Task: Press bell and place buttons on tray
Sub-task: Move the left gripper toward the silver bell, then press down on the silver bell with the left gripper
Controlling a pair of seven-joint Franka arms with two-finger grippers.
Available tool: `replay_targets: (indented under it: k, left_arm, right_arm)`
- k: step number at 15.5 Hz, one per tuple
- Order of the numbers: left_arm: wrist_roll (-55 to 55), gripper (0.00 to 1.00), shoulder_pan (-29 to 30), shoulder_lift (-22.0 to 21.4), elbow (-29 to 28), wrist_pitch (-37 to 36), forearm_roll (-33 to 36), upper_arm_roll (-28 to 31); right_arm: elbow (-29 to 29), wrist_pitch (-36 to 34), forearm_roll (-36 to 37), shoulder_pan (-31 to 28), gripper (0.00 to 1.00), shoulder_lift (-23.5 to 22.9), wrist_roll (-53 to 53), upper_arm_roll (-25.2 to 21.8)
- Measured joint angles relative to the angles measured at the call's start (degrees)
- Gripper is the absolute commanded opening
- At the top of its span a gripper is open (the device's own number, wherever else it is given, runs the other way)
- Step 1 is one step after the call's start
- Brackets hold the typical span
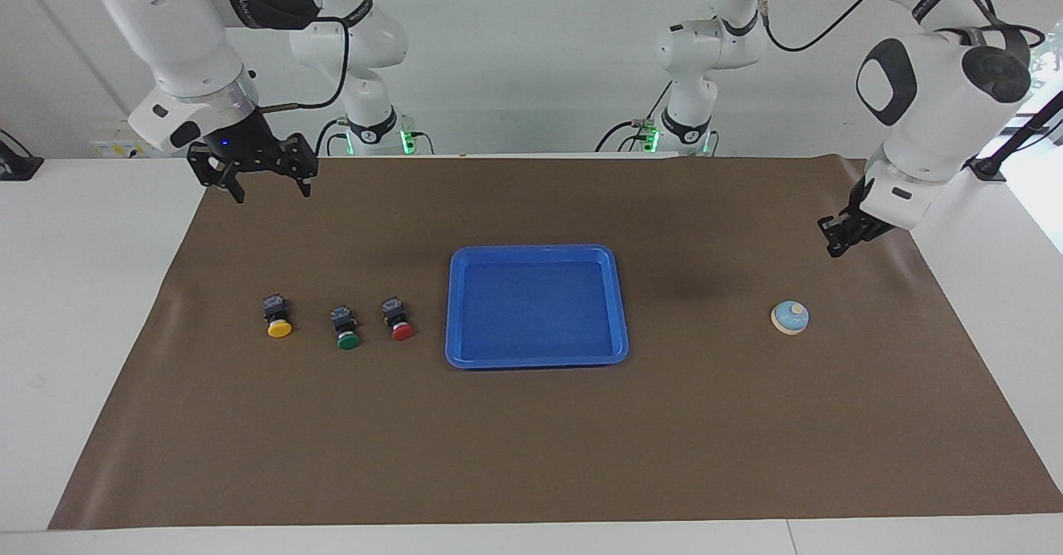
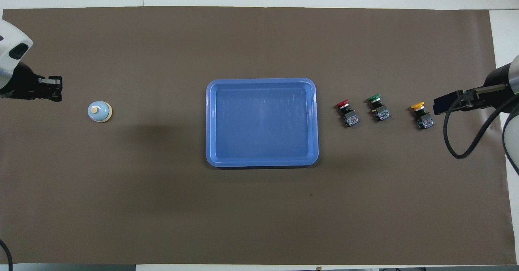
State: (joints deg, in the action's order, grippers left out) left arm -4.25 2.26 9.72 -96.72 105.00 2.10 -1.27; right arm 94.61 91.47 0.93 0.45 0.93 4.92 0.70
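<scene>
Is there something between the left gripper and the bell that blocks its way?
Nothing visible does. The left gripper, shut and holding nothing, is over bare mat at the left arm's end of the table, and only open mat lies between it and the bell. The tray lies mid-table and the buttons toward the right arm's end.

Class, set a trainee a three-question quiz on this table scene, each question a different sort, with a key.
1. True or false: a button already lies in the tray.
2. Multiple choice: which button is nearest the tray? A yellow button; B green button; C red button.
3. Fill in: the left claw is up in the air with its fingertips ____, close to the bell; the right claw waits, open.

Key: 1 false; 2 C; 3 shut.
</scene>
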Motion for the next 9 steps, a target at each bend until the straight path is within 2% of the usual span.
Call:
replay_targets:
  k: [4,9]
  left_arm:
    - [0.00,0.00,0.37,4.95,-1.01,5.95,-0.03,-0.02]
    - [0.00,0.00,0.48,5.69,-7.32,13.64,-0.05,-0.04]
  right_arm:
    - [0.00,0.00,0.00,0.00,1.00,0.00,0.00,0.00]
    - [0.00,0.00,0.00,0.00,1.00,0.00,0.00,0.00]
